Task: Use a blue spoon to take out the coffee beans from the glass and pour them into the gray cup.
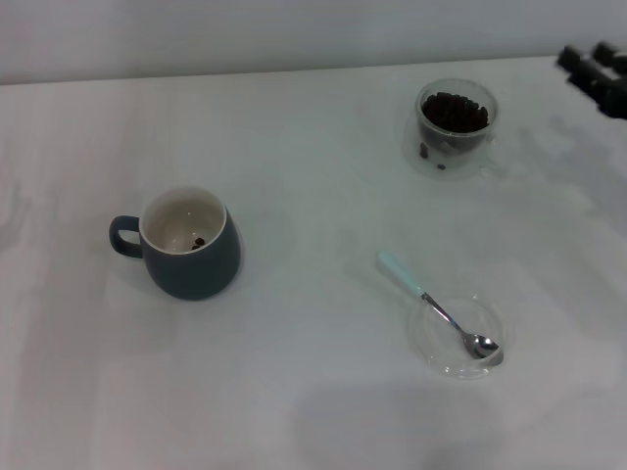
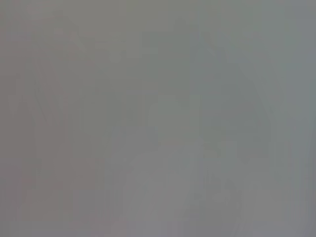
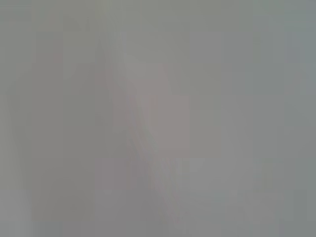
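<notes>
Both wrist views show only featureless grey. On the white table [image 1: 294, 392], one gray cup [image 1: 189, 244] stands left with a few beans inside; one blue spoon [image 1: 439, 306] rests its bowl in a clear saucer [image 1: 431, 348]; one glass [image 1: 456, 125] holds the coffee beans [image 1: 455, 112]. The right gripper [image 1: 598, 73] is cut off at the far right edge; it is part open.

Left wrist cam: nothing but flat, featureless grey haze edge to edge, no obj or jaws to make out.
</notes>
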You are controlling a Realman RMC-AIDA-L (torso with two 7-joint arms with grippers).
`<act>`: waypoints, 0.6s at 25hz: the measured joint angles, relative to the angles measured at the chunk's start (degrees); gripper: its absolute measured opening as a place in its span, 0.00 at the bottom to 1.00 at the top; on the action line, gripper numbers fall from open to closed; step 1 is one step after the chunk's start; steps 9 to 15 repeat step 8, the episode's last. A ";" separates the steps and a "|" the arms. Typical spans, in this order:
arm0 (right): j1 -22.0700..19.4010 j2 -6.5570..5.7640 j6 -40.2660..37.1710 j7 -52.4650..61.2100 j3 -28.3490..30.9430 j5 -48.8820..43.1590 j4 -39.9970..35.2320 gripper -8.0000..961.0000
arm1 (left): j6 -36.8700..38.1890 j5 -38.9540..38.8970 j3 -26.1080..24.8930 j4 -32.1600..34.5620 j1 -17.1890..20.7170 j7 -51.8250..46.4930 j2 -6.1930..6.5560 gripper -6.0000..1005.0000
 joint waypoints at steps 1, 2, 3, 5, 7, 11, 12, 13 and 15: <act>0.40 0.49 -0.34 -5.70 2.57 1.14 2.03 0.67 | -0.01 0.00 0.01 0.00 -0.11 0.02 -0.01 0.89; 1.19 0.53 -0.65 -12.41 4.74 3.50 5.43 0.68 | -0.02 -0.03 0.00 0.02 -0.21 0.00 -0.01 0.89; 1.79 0.54 -0.94 -16.77 5.65 5.68 7.85 0.68 | -0.02 -0.04 0.01 0.04 -0.29 -0.05 -0.04 0.89; 2.82 0.62 -1.65 -24.13 6.59 10.27 11.38 0.68 | -0.02 -0.06 0.00 0.06 -0.31 -0.15 -0.07 0.89; 3.61 0.73 -2.13 -30.04 6.74 14.26 13.35 0.68 | -0.03 -0.19 0.00 0.17 -0.31 -0.25 -0.09 0.89; 3.90 0.78 -2.26 -31.94 6.77 15.62 13.86 0.68 | -0.06 -0.42 0.00 0.26 -0.31 -0.26 -0.11 0.89; 3.90 0.78 -2.26 -31.94 6.77 15.62 13.86 0.68 | -0.06 -0.42 0.00 0.26 -0.31 -0.26 -0.11 0.89; 3.90 0.78 -2.26 -31.94 6.77 15.62 13.86 0.68 | -0.06 -0.42 0.00 0.26 -0.31 -0.26 -0.11 0.89; 3.90 0.78 -2.26 -31.94 6.77 15.62 13.86 0.68 | -0.06 -0.42 0.00 0.26 -0.31 -0.26 -0.11 0.89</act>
